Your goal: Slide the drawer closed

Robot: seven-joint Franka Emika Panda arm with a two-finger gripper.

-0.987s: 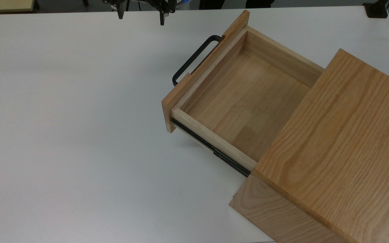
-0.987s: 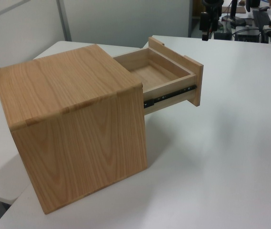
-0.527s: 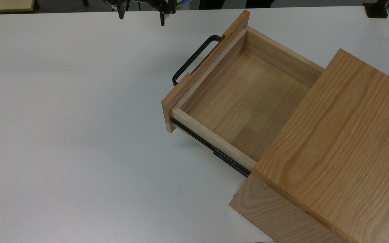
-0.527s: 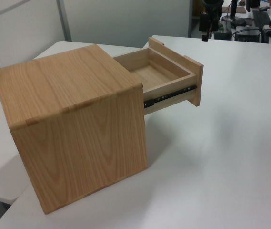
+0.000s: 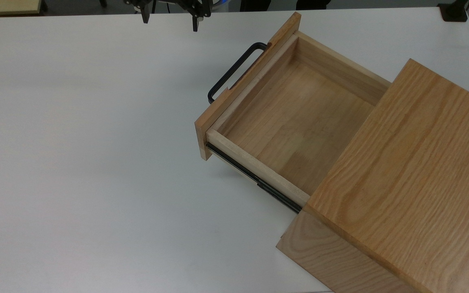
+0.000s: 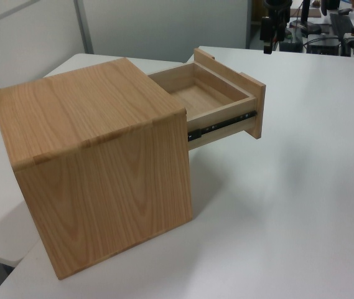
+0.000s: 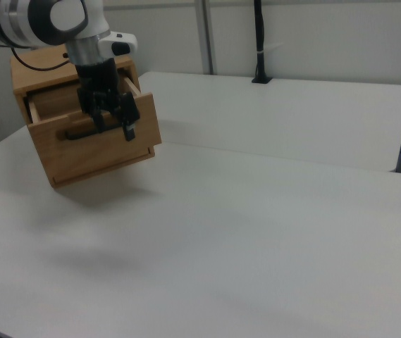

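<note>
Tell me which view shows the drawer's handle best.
The top view: the handle shows as a whole black U-bar standing off the drawer front, clear of the gripper. In the right view the gripper overlaps the handle. In the left view the front panel hides it.

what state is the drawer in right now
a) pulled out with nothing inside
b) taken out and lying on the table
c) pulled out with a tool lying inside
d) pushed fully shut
a: the drawer stands pulled out of the cabinet on its black side rail, and its wooden bottom is bare; the pincer hangs open, apart from the handle.
</note>
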